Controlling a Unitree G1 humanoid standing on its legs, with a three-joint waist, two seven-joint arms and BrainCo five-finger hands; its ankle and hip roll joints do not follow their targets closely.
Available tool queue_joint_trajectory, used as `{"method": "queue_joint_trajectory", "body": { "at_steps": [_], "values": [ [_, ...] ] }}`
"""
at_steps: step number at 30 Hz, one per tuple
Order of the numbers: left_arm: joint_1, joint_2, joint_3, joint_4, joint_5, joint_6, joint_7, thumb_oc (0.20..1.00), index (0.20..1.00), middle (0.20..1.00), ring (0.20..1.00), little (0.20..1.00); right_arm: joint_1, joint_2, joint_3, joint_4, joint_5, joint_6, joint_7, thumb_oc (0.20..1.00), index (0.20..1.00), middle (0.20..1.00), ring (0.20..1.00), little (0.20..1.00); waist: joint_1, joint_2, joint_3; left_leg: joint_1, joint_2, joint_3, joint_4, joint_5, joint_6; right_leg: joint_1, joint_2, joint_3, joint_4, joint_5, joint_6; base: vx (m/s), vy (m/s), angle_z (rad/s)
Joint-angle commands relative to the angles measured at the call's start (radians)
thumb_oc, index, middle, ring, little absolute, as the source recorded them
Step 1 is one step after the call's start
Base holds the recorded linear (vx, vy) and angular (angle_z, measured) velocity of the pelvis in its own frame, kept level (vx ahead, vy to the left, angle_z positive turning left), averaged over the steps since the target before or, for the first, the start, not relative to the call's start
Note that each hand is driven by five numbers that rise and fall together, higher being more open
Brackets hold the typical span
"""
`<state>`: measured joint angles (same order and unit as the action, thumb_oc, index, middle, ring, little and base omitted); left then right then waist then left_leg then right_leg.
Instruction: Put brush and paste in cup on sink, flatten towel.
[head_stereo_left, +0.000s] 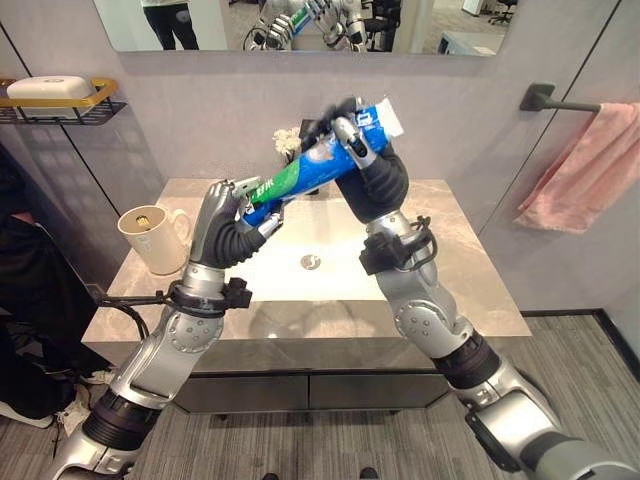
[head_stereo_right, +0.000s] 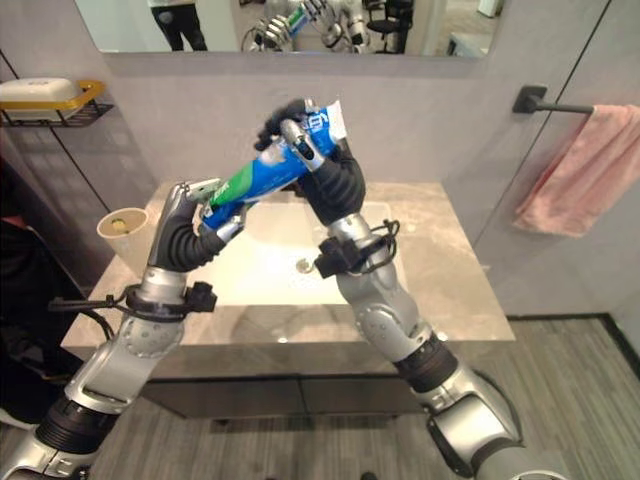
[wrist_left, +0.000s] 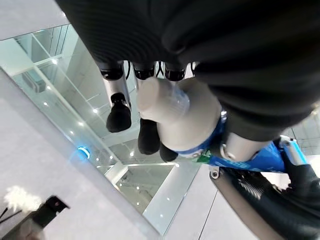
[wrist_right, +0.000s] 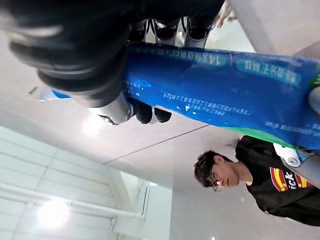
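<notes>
A blue and green toothpaste tube (head_stereo_left: 310, 172) hangs slanted in the air above the sink basin (head_stereo_left: 300, 275). My right hand (head_stereo_left: 368, 165) is closing on its upper, crimped end, and the blue tube (wrist_right: 225, 92) crosses under those fingers. My left hand (head_stereo_left: 226, 222) is shut on the lower end, with the white cap (wrist_left: 164, 101) caught between thumb and fingers. A cream mug (head_stereo_left: 150, 238) stands on the counter at the left, beside my left hand. On the right wall a pink towel (head_stereo_left: 585, 165) droops bunched from a dark bar (head_stereo_left: 545, 97).
The grey stone counter (head_stereo_left: 460, 270) surrounds the basin. A wire shelf (head_stereo_left: 60, 105) with a white soap dish is on the left wall. A mirror (head_stereo_left: 200, 25) hangs behind. A small white fluffy thing (head_stereo_left: 287, 140) sits at the counter's back. A person (wrist_right: 250, 177) stands nearby.
</notes>
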<state>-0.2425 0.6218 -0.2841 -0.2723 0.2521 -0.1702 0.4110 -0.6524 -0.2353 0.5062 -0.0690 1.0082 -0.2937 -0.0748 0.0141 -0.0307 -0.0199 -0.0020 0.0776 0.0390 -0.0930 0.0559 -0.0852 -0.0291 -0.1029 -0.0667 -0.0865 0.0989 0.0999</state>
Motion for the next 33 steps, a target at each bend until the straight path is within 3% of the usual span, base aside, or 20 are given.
{"method": "queue_joint_trajectory", "body": {
  "at_steps": [1,2,7,14,17,30,33],
  "values": [
    [-0.045,0.029,0.040,-0.042,-0.032,-0.030,0.031,0.912,0.912,0.912,0.912,0.912,-0.050,0.003,-0.051,0.003,-0.002,-0.011,-0.036,0.200,0.200,0.200,0.200,0.200,0.017,-0.049,-0.005,-0.008,-0.002,0.002,0.006,-0.029,-0.008,0.037,-0.087,-0.042,-0.001,-0.019,0.076,0.00,0.000,0.00],
    [-0.026,0.032,0.050,-0.050,-0.038,-0.029,0.029,1.000,1.000,1.000,1.000,1.000,-0.049,0.002,-0.057,0.002,-0.010,-0.010,-0.045,0.200,0.200,0.200,0.200,0.200,0.020,-0.052,-0.003,-0.009,-0.003,-0.001,0.006,-0.029,-0.007,0.037,-0.088,-0.044,-0.001,-0.019,0.076,0.00,0.002,0.04],
    [0.112,0.040,0.111,-0.068,-0.085,-0.024,0.013,1.000,1.000,1.000,1.000,1.000,-0.038,-0.018,-0.089,-0.016,-0.063,-0.005,-0.086,0.200,0.200,0.200,0.200,0.200,0.053,-0.075,0.011,-0.014,-0.009,-0.020,0.006,-0.029,0.000,0.048,-0.090,-0.065,-0.001,-0.021,0.077,0.01,0.008,0.15],
    [0.315,0.051,0.210,-0.062,-0.210,-0.037,-0.008,1.000,1.000,1.000,1.000,1.000,-0.088,-0.054,-0.139,-0.020,-0.113,-0.015,-0.145,0.200,0.200,0.200,0.200,0.200,0.127,-0.107,0.037,-0.022,-0.036,-0.047,0.021,-0.036,0.023,0.068,-0.105,-0.089,-0.001,-0.020,0.083,0.00,0.025,0.14],
    [0.405,0.098,0.248,-0.040,-0.243,-0.034,-0.035,1.000,1.000,1.000,1.000,1.000,-0.172,-0.106,-0.156,-0.022,-0.155,-0.019,-0.177,0.200,0.200,0.200,0.200,0.200,0.179,-0.122,0.061,-0.069,-0.064,-0.068,0.081,-0.056,0.039,0.069,-0.122,-0.104,0.000,-0.008,0.088,-0.04,0.046,0.21],
    [0.533,0.248,0.258,0.074,-0.314,-0.016,-0.130,1.000,1.000,1.000,1.000,1.000,-0.417,-0.134,-0.185,0.069,-0.280,-0.048,-0.299,0.200,0.200,0.200,0.200,0.200,0.273,-0.124,0.094,-0.132,-0.135,-0.128,0.127,-0.073,0.076,0.055,-0.164,-0.162,0.027,0.037,0.110,-0.01,0.058,0.21],
    [0.568,0.221,0.275,0.130,-0.424,-0.019,-0.150,1.000,1.000,1.000,1.000,1.000,-0.484,-0.155,-0.163,0.107,-0.338,-0.033,-0.323,0.200,0.200,0.200,0.200,0.200,0.302,-0.132,0.101,-0.151,-0.144,-0.144,0.139,-0.075,0.077,0.060,-0.168,-0.182,0.019,0.043,0.112,0.01,0.007,0.10]
  ]
}}
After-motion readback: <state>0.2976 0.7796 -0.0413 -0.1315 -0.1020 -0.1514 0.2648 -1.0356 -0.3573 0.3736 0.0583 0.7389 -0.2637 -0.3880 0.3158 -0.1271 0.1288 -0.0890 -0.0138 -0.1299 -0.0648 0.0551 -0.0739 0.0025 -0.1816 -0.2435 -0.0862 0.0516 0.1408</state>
